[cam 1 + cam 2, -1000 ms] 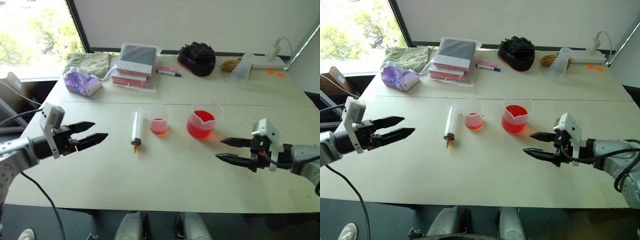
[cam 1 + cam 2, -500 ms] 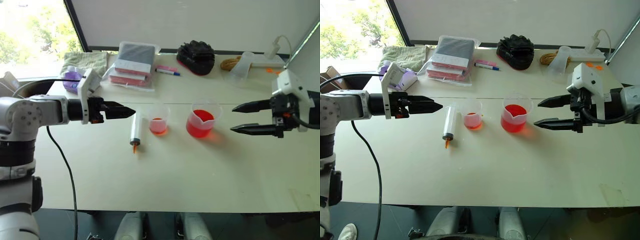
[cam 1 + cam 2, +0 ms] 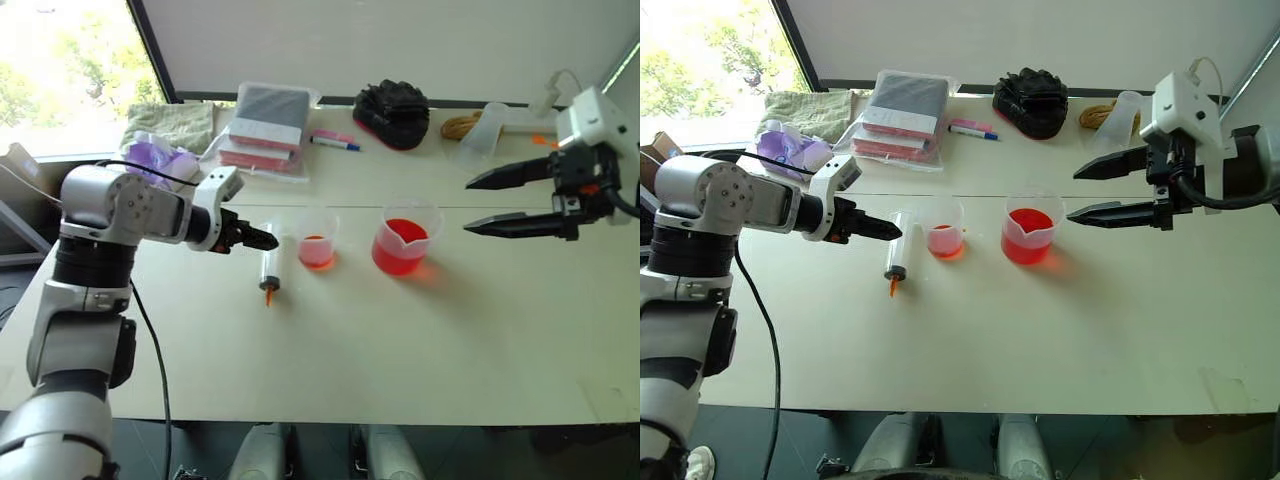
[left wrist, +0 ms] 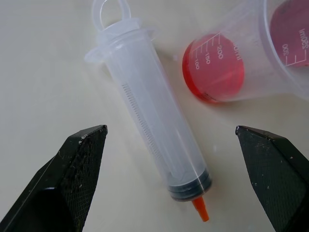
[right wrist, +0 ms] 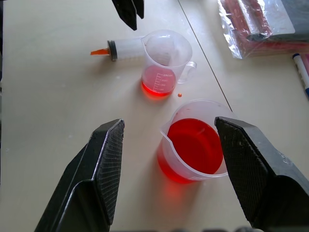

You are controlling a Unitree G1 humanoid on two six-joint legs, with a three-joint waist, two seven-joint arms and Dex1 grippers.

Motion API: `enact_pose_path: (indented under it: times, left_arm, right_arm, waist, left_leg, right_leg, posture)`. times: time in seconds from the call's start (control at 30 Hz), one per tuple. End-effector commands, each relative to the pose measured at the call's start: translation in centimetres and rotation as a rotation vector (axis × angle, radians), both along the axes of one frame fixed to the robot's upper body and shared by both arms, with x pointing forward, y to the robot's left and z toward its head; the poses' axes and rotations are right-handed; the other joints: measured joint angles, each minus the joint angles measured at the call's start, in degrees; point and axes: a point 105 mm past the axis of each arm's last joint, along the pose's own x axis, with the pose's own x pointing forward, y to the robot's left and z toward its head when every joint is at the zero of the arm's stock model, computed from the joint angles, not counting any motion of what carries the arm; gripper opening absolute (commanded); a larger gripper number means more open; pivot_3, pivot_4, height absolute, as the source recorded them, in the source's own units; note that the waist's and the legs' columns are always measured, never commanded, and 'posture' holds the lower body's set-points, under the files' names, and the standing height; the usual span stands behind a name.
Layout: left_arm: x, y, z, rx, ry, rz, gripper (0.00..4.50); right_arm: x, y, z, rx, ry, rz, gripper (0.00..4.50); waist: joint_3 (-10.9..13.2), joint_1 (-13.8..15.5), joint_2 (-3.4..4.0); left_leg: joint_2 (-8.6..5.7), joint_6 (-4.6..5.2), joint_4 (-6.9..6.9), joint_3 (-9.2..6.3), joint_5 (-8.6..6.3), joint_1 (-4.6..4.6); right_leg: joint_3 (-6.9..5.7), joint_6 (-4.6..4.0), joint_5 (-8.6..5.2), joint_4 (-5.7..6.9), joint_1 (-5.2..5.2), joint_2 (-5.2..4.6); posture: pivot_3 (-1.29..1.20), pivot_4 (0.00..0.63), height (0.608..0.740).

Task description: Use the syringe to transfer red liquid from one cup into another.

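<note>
From the head, a pale matte table (image 3: 400, 350) is seen with the syringe (image 3: 270, 262), a clear ribbed tube with an orange tip, lying flat. Just beside it stands the smaller cup (image 3: 318, 240), a thin layer of red liquid (image 3: 318, 252) in its bottom. The wider spouted beaker (image 3: 403, 240) stands near the cup, about half filled with the same liquid. The left gripper (image 3: 262, 238) is held just beside the syringe's plunger end; the right gripper (image 3: 485, 205) is raised off to the beaker's right, its black tapered fingers spread apart.

In the left wrist view, the syringe (image 4: 157, 135) is framed between two textured black fingers (image 4: 72, 179), spread wide and touching nothing; its looped plunger handle and dark rubber seal are visible.

In the right wrist view, the beaker (image 5: 193, 142) is seen between that gripper's parted fingers, untouched, with printed graduations legible on the cup (image 5: 164, 60).
</note>
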Motion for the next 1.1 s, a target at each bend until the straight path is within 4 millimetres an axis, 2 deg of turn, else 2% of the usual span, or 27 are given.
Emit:
enact_pose_path:
  times: [0.03,0.27,0.43,0.9,1.1]
  left_arm:
    - [1.0,0.3,1.1,0.052,-0.022,0.057,4.48]
    - [2.5,0.5,1.1,0.138,0.003,0.165,4.48]
    - [3.1,-1.1,1.5,0.165,0.0,0.165,4.48]
    - [3.6,-2.7,-0.5,0.226,0.053,0.218,4.48]
    - [3.6,-1.9,-2.0,0.267,0.086,0.29,4.48]
  right_arm:
    - [-0.3,0.0,1.5,0.012,-0.071,0.01,3.11]
    - [-0.4,-0.5,1.8,0.029,-0.078,-0.004,3.11]
    - [-0.1,-0.6,1.8,0.031,-0.077,-0.005,3.11]
    - [0.2,-0.9,2.0,0.021,-0.08,-0.014,3.11]
    - [0.4,-0.8,2.1,0.037,-0.088,-0.017,3.11]
  waist:
    - [0.0,0.1,0.0]
    - [0.0,0.1,0.0]
    - [0.0,0.1,0.0]
    - [0.0,0.1,-0.01]
    - [0.0,0.1,-0.01]
  left_leg:
    - [0.0,0.0,0.0,0.0,0.0,-0.01]
    - [-0.02,-0.01,-0.01,0.0,0.0,-0.04]
    - [-0.02,-0.01,-0.02,0.0,-0.01,-0.04]
    - [-0.03,-0.12,-0.04,0.0,0.05,-0.08]
    - [-0.05,-0.33,-0.04,0.01,0.16,-0.08]
  right_leg:
    - [0.0,0.0,0.0,-0.01,0.0,-0.01]
    - [0.0,0.01,0.0,-0.01,-0.03,-0.06]
    - [0.0,0.01,0.01,0.0,-0.04,-0.06]
    - [0.0,0.01,0.01,0.02,-0.1,-0.09]
    - [0.0,0.02,0.01,0.02,-0.1,-0.1]
  posture:
    - [0.0,0.15,0.74]
    - [0.0,0.15,0.74]
    - [0.0,0.15,0.74]
    - [0.0,0.15,0.74]
    - [0.0,0.15,0.74]
